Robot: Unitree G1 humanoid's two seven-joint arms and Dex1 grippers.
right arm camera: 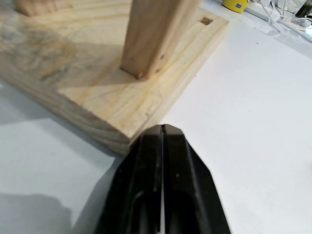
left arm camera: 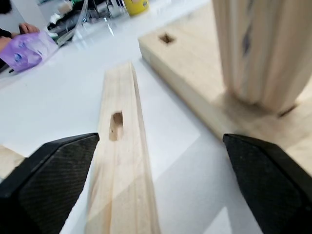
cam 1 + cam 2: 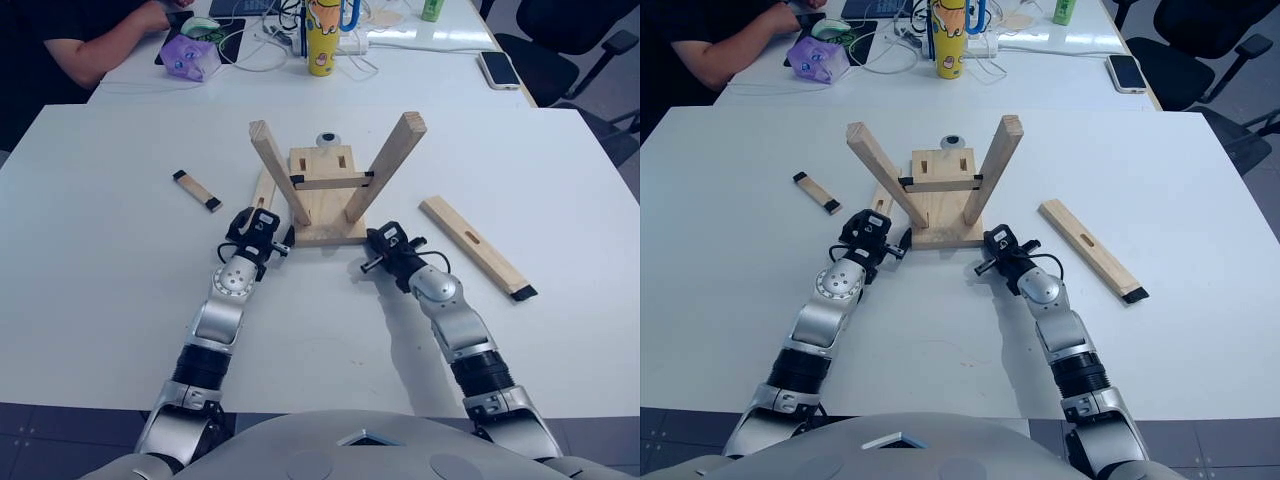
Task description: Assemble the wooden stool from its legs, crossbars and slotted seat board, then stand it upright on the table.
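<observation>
The short crossbar [image 3: 196, 190] lies loose at the left of the white desk [image 3: 100, 260]. It is a pale stick with black caps on both ends. Next comes a loose leg [image 2: 122, 161], flat and just beside the seat board [image 3: 330, 232]. Its near end is hidden under the left gripper [image 2: 161, 141], whose dark, textured fingers [image 2: 53, 170] stand wide apart with the leg between them. Whether they touch it is unclear.

The slotted seat board lies flat mid-desk, light grainy wood. Two square legs [image 3: 280, 170] rise from it, splayed outward and linked by a thin crossbar [image 3: 332, 181]. A small round whitish object [image 3: 327, 139] behind it is hard to make out.

The right gripper [image 1: 162, 134] has its fingers pressed together at the board's near right corner. Farther right a slotted leg [image 3: 476, 246] lies flat.
</observation>
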